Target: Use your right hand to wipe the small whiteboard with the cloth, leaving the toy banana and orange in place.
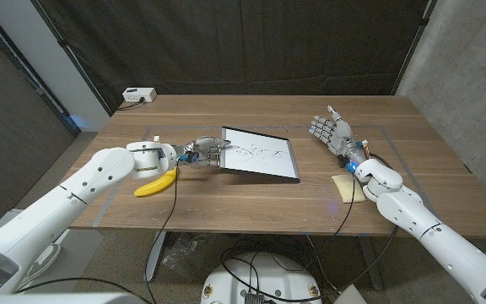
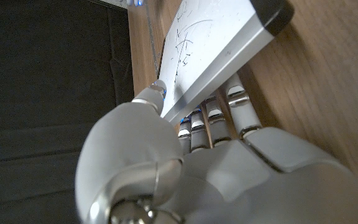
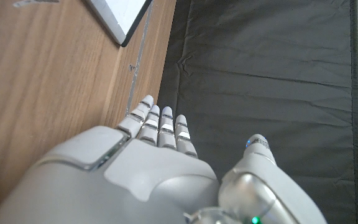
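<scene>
Left hand (image 1: 199,153): around the near-left edge of the small white rectangular whiteboard with scribbles (image 1: 261,153); in the left wrist view its fingers (image 2: 213,118) lie under the board (image 2: 219,43) and the thumb sits on top.
Right hand (image 1: 331,133): raised above the wooden surface (image 1: 226,198), right of the whiteboard, fingers apart, holding nothing.
Pale yellow cloth (image 1: 345,187): flat on the surface, partly under the right forearm.
Yellow toy banana (image 1: 156,185): on the surface beside the left wrist.
</scene>
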{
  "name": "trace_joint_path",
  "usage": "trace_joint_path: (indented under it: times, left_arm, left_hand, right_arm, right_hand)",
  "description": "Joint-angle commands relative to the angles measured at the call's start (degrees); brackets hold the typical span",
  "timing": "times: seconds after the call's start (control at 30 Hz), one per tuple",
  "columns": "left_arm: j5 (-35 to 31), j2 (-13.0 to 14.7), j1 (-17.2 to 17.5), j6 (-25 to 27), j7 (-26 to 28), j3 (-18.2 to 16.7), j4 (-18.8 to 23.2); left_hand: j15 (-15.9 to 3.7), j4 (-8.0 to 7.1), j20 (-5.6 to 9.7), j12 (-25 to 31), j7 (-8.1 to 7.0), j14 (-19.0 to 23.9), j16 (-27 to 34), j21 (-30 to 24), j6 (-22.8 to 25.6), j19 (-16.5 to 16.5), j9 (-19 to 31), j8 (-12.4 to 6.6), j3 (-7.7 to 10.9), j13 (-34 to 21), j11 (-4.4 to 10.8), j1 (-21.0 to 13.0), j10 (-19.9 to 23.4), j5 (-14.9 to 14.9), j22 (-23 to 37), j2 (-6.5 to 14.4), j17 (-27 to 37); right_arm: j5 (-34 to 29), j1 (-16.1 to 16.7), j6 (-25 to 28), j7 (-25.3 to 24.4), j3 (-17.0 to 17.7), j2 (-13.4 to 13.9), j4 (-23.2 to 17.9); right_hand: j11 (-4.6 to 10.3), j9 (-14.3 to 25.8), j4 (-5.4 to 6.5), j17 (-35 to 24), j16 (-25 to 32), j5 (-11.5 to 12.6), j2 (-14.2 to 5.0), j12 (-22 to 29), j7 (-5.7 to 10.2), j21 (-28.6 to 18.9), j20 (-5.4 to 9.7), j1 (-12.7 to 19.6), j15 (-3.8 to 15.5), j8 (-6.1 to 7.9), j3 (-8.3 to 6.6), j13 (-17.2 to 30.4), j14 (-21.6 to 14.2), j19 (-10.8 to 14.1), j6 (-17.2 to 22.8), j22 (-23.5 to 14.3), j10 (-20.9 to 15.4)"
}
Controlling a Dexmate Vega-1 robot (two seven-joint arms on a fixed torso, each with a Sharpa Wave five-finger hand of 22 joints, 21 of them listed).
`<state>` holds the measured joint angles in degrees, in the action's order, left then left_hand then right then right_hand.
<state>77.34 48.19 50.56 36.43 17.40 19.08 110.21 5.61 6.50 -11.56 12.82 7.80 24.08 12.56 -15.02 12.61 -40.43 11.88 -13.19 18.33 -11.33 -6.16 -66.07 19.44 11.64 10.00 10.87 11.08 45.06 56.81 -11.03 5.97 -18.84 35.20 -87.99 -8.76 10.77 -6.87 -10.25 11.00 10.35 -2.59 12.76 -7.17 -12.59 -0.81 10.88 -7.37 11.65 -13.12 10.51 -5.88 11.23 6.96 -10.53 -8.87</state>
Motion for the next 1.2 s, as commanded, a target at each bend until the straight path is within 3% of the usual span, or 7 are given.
trace_joint_path:
  times: [0.03,1.2]
  left_arm:
    - [-0.8,-0.9,-0.4,0.1,0.0,0.5,-0.3]
    - [-1.5,-3.6,-2.4,1.7,0.2,2.2,-3.3]
  left_hand:
    - [-0.19,-0.19,-0.06,0.3,3.98,0.4,0.3,-0.2,0.5,-0.7,0.3,-0.19,0.64,-0.3,-0.12,0.4,0.4,-0.1,0.1,-0.1,0.3]
    - [-0.89,-0.37,0.59,0.6,3.89,2.8,0.5,0.2,2.7,-1.7,0.4,-0.48,3.57,-0.4,0.12,-1.2,2.9,-0.1,0.1,0.0,0.4]
  right_arm:
    - [0.2,0.1,-0.1,0.4,0.1,0.2,-0.2]
    - [0.4,0.9,-0.2,0.0,0.3,0.2,-0.4]
  right_hand:
    - [0.10,0.3,-0.02,-0.3,0.1,0.0,-0.04,0.4,-0.07,-0.1,0.01,0.7,-0.07,0.12,-0.01,0.2,-0.4,0.2,0.6,-0.1,-0.6]
    - [0.12,0.3,0.01,-0.3,-0.1,0.0,-0.01,0.3,-0.04,0.1,-0.14,0.7,-0.11,0.01,0.11,0.2,-0.6,0.3,0.7,-0.1,-0.9]
